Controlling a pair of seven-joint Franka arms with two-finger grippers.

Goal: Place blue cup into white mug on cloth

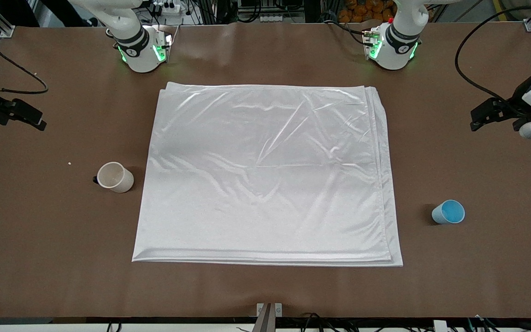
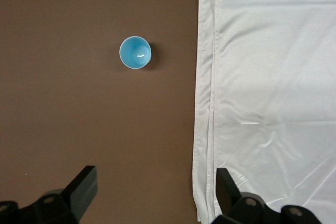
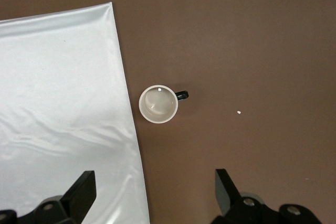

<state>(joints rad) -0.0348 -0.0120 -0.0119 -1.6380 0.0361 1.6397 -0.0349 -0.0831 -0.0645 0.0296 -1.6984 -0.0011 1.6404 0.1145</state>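
The cloth lies flat in the middle of the table, with nothing on it. The white mug stands upright on the bare table beside the cloth's edge toward the right arm's end, its black handle pointing away from the cloth. The blue cup stands upright on the bare table beside the cloth toward the left arm's end. My left gripper is open and empty, high over the table and cloth edge, apart from the blue cup. My right gripper is open and empty, high above the white mug and the cloth's edge.
A small white crumb lies on the table near the mug. Both arm bases stand along the table's edge farthest from the front camera. A black cable runs over the left arm's end. A metal bracket sits at the nearest edge.
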